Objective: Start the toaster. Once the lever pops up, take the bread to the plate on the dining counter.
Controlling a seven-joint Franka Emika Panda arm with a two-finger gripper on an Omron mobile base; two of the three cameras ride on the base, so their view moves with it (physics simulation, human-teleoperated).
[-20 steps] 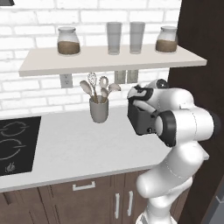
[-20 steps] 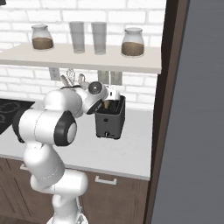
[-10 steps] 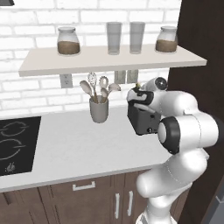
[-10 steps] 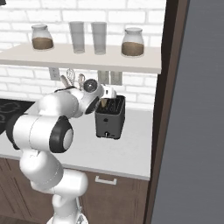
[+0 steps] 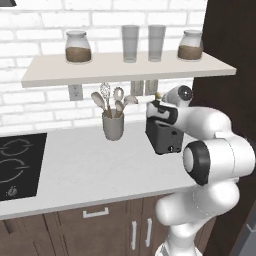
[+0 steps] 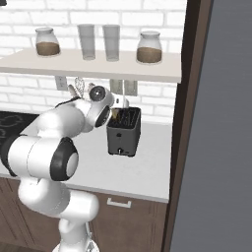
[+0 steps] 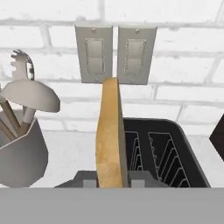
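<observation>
White brick wall backs the white surface. The gripper has its jaws pinching the bread on edge, low in the frame's middle, still down in the toaster slot; utensil cup at left.

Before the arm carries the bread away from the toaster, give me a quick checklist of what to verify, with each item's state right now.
1. Bread between the gripper fingers: ok, pinched edge-on.
2. Bread out of the toaster slots: not yet, still down in the slot.
3. Utensil cup apart from the arm's hand: ok, it stands left of the toaster.
4. Shelf overhead: cannot tell how much room a lift has.
5. Plate and dining counter located: cannot tell.
</observation>
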